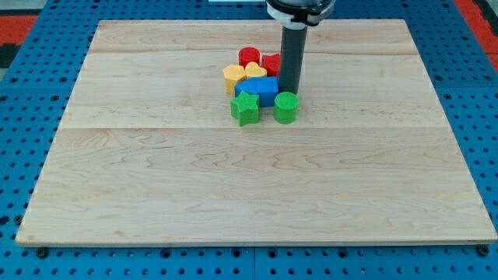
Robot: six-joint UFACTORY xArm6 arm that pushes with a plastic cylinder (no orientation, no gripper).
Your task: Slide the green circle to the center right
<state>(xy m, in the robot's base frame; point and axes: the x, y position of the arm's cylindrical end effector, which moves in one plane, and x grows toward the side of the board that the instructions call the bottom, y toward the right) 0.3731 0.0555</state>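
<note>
The green circle [285,107] stands on the wooden board [257,187], at the lower right of a tight cluster of blocks just above the board's middle. My tip [289,91] comes down from the view's top and rests just above the green circle, touching or nearly touching it, to the right of the blue blocks. A green star [245,107] sits to the circle's left. Behind them are a blue block [261,89], a yellow heart [254,71], an orange-yellow block [233,77], a red cylinder [249,56] and a red block [271,64].
The board lies on a blue perforated table [31,93]. A red area [19,19] shows at the view's top left corner and another at the top right.
</note>
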